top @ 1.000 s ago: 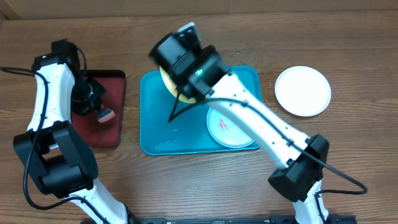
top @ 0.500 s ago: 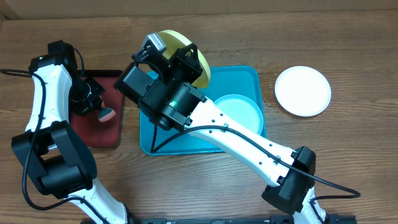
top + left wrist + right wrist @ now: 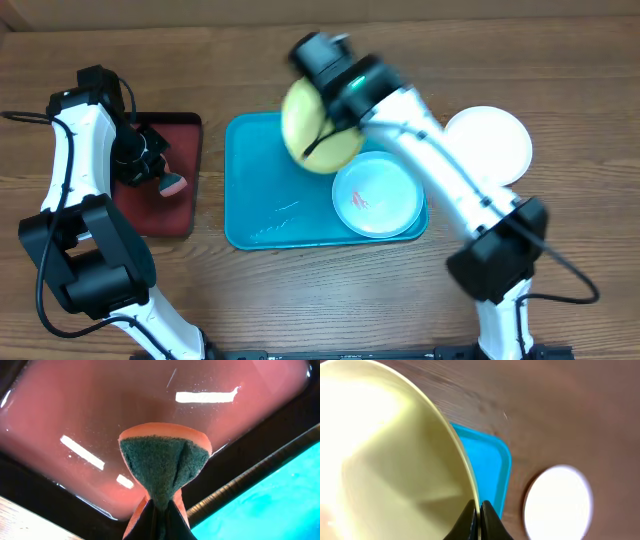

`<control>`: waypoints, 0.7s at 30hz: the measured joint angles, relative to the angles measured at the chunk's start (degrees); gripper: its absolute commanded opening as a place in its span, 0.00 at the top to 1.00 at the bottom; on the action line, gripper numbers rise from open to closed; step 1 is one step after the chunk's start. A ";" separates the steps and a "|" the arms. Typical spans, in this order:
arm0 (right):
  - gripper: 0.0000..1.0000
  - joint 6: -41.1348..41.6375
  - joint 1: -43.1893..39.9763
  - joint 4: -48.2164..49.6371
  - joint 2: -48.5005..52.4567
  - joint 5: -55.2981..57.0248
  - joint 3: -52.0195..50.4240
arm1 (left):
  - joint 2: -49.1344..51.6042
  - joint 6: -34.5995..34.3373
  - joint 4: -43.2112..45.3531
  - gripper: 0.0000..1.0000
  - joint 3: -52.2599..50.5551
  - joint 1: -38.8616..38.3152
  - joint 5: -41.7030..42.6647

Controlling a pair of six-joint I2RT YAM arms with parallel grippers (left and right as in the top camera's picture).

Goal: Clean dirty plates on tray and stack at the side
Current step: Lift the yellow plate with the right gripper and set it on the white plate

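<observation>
My right gripper [image 3: 479,510] is shut on the rim of the yellow-green plate [image 3: 318,128] and holds it tilted above the teal tray [image 3: 270,200]; the plate fills the left of the right wrist view [image 3: 390,455]. The pale mint plate [image 3: 378,195] lies in the tray's right half with a small red smear. The white plate [image 3: 490,145] lies on the table right of the tray and shows in the right wrist view [image 3: 559,502]. My left gripper [image 3: 161,510] is shut on an orange sponge with a green scrub face [image 3: 162,462], over the dark red tray [image 3: 150,405].
The dark red tray [image 3: 180,215] stands left of the teal tray, with the left arm above it. The right arm reaches across the teal tray's right side from the front. A wet streak [image 3: 285,208] marks the teal tray's floor.
The right arm has swung right with the yellow-green plate, from the tray's back left toward its back middle. The mint plate shows again. The left arm has not moved.
</observation>
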 measured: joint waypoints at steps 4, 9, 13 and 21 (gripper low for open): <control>0.96 4.52 -13.38 -4.79 0.02 -13.62 0.00 | 0.00 0.00 -0.09 0.96 0.00 0.00 0.22; 0.96 6.82 -29.42 -10.29 0.02 -21.88 -0.46 | 0.00 0.00 -0.07 0.96 0.00 0.00 0.42; 0.96 7.58 -40.24 -11.56 0.02 -24.61 -2.75 | 0.00 0.00 0.15 0.96 0.00 0.00 0.42; 0.96 7.96 -51.06 -6.10 0.02 -24.96 -11.23 | 0.00 0.00 0.15 0.96 -0.02 0.00 0.44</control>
